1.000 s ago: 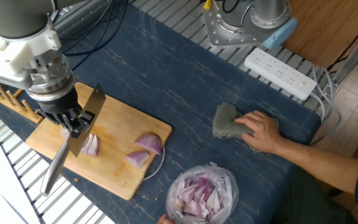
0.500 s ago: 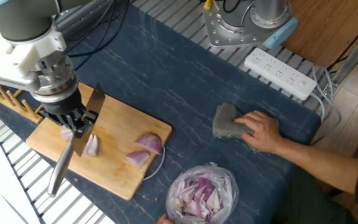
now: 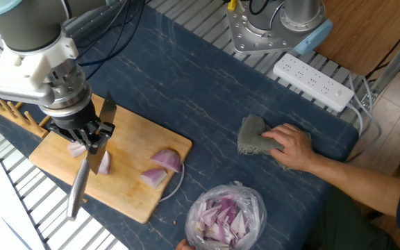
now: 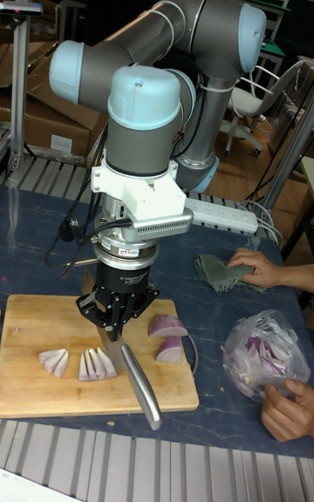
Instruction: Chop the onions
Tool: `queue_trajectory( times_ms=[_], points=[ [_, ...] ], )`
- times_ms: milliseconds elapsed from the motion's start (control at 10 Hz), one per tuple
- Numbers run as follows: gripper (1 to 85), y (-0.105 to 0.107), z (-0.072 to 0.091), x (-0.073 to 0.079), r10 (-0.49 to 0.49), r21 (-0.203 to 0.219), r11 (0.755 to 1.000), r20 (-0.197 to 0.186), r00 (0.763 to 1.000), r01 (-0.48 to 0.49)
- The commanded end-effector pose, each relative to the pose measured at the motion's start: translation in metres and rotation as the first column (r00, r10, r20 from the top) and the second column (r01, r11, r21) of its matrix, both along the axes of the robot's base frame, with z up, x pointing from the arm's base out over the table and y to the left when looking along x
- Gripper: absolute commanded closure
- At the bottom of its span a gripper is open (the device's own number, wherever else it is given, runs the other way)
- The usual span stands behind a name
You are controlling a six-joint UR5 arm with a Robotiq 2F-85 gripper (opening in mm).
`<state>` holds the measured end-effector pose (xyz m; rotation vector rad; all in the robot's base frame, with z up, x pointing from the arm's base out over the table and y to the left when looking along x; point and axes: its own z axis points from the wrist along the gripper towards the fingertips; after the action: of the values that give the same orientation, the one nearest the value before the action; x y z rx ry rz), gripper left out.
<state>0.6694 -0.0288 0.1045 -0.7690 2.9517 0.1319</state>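
Two onion wedges (image 3: 162,167) wait whole at the cutting board's (image 3: 127,198) right end, while I watch my claw (image 3: 89,137), clamped on the knife (image 4: 138,383), slide right along the board over the last second, the handle swinging from a slant toward upright. Blade now sits over the sliced piece (image 4: 96,363), another cut piece (image 4: 54,361) just left. That reads as lining up another chop; whole wedges remain.

We count four onion pieces on one cutting board (image 4: 35,380): two sliced fans (image 4: 97,364) left of the claw (image 4: 112,330) (one partly hidden in the fixed view), two wedges (image 4: 167,326) right. One knife (image 4: 139,384), one bag (image 4: 255,354).
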Motion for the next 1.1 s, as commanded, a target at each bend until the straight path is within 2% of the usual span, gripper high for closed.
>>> queue_trajectory(
  times_ms=[0, 400, 1000],
  points=[
    [84.0, 0.003, -0.002, -0.001, 0.042, 0.009, 0.999, 0.001, 0.999, -0.042],
    [84.0, -0.004, -0.011, 0.001, 0.054, 0.01, 0.998, 0.014, 0.998, -0.054],
    [84.0, 0.001, -0.015, 0.001, 0.045, 0.017, 0.999, 0.018, 0.999, -0.045]
  ],
)
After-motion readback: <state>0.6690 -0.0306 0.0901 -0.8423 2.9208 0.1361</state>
